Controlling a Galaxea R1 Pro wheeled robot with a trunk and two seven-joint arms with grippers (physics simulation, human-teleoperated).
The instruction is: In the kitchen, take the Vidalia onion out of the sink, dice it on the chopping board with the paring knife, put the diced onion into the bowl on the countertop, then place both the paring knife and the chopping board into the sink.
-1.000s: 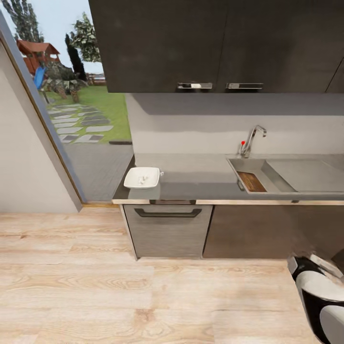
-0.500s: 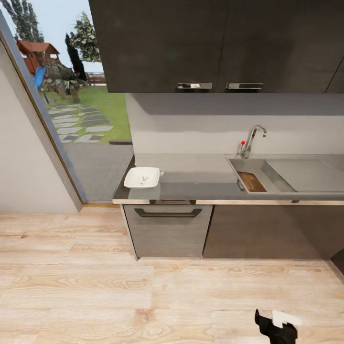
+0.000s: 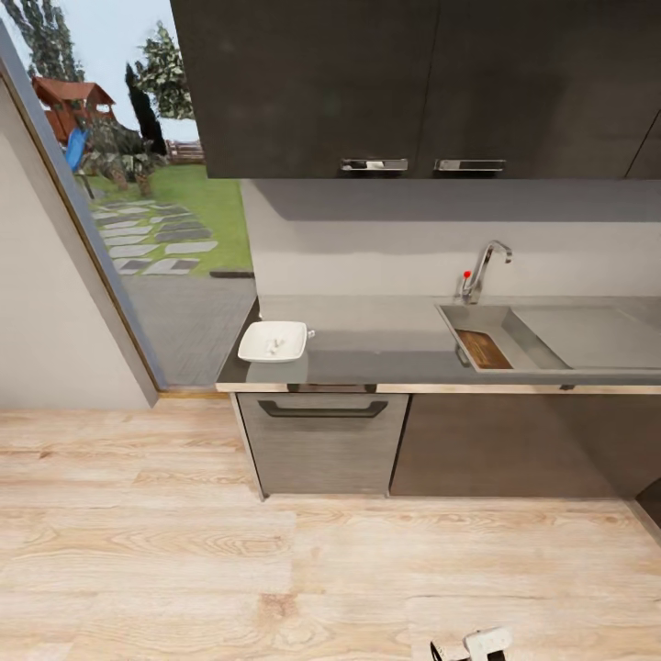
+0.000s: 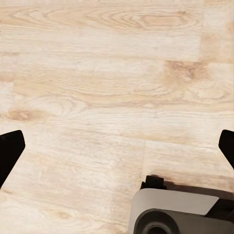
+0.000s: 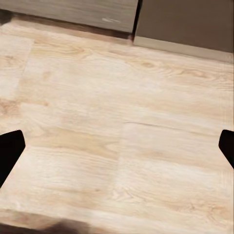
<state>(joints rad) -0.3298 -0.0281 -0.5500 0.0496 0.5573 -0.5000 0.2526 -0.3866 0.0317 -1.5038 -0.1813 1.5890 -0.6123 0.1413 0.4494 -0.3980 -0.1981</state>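
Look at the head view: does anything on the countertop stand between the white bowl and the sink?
Nothing visible does. The grey countertop runs bare from the white square bowl at its left end to the steel sink, where the brown wooden chopping board already lies in the basin.

Readable text: none that I can make out.
Cabinet doors (image 3: 413,83): plain dark fronts, no lettering.
Bowl (image 3: 273,341) near the countertop's (image 3: 376,344) left edge: no label.
Floor (image 4: 107,97) under my grippers: bare wood grain.

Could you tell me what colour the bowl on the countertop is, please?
White; the bowl shows best in the head view.
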